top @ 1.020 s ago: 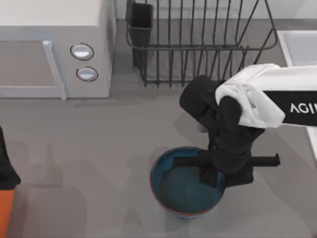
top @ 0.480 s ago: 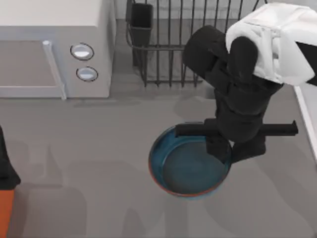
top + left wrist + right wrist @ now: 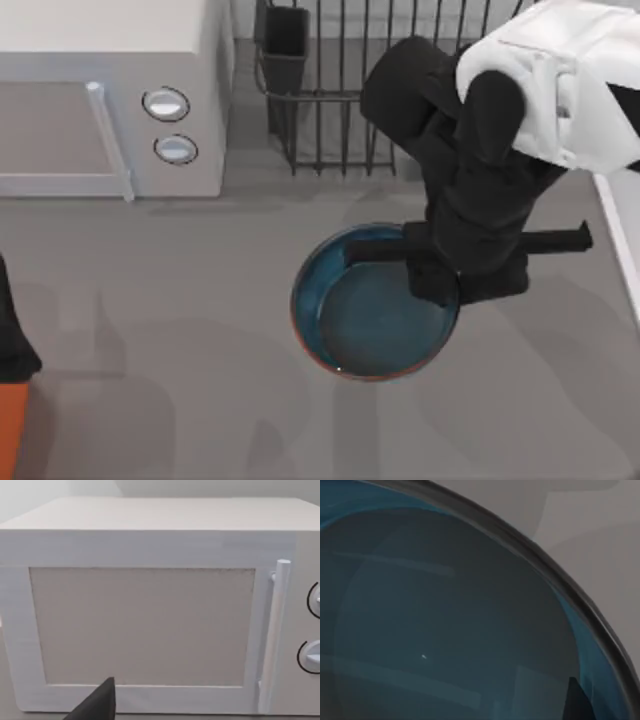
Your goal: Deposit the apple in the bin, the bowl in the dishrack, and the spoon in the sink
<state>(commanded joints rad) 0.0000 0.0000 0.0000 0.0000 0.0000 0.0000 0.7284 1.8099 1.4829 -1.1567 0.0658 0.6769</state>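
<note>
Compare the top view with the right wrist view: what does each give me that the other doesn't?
Top view alone: the right pincer at the bowl's rim on the side toward the dishrack, the microwave at left, and the sink's edge at right. Right wrist view alone: a close look into the bowl's teal inside, with its dark rim curving against the grey table. Both share the bowl.

The right arm [image 3: 500, 150] hides the bowl's [image 3: 350, 320] right rim; the dishrack [image 3: 330, 110] is cut off at the top edge.

1 bowl [image 3: 375, 320], 1 dishrack [image 3: 340, 90], 1 microwave [image 3: 110, 100]
</note>
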